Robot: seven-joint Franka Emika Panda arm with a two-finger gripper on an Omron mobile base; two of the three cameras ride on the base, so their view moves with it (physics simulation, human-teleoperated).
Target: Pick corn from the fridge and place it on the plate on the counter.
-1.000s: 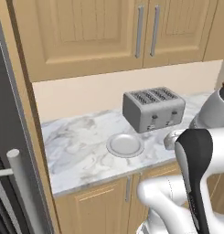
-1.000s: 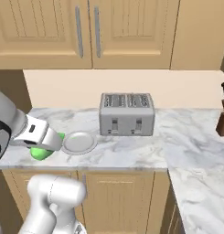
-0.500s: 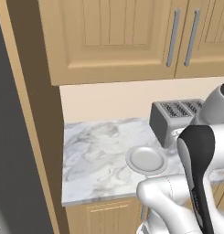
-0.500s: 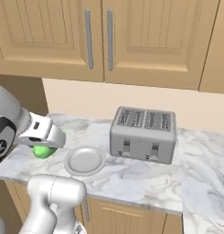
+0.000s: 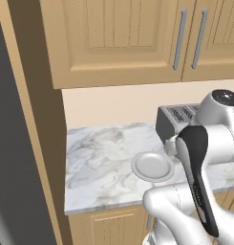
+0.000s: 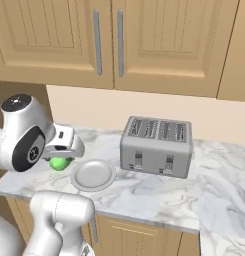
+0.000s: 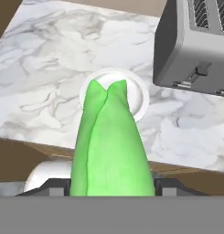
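Transport of the bright green, husk-like corn toward the round, shallow, pale grey plate looks like the step in hand: the end effector is clamped on the corn and carries it above the white-grey marbled stone surface, just beside the plate's left rim in the right base view. In the hand view the corn's tapered, split tip points at the plate and overlaps its near edge, so the load seems lined up but not yet centred over the dish. The next move, by this reading, calls for a short advance over the plate's middle, a descent until the husk is close to the glazed face, and only then a release. The corn is oblong and smooth, with a faint ridge along its length; it may roll once freed, so a low drop inside the raised rim would suit it. The plate is plain and glossy, with a slight lip. Near its right side stands a boxy brushed-grey metal toaster with slotted top and lever knobs, close enough to need some care. Light wooden panelled cabinets with slim metal handles hang above.
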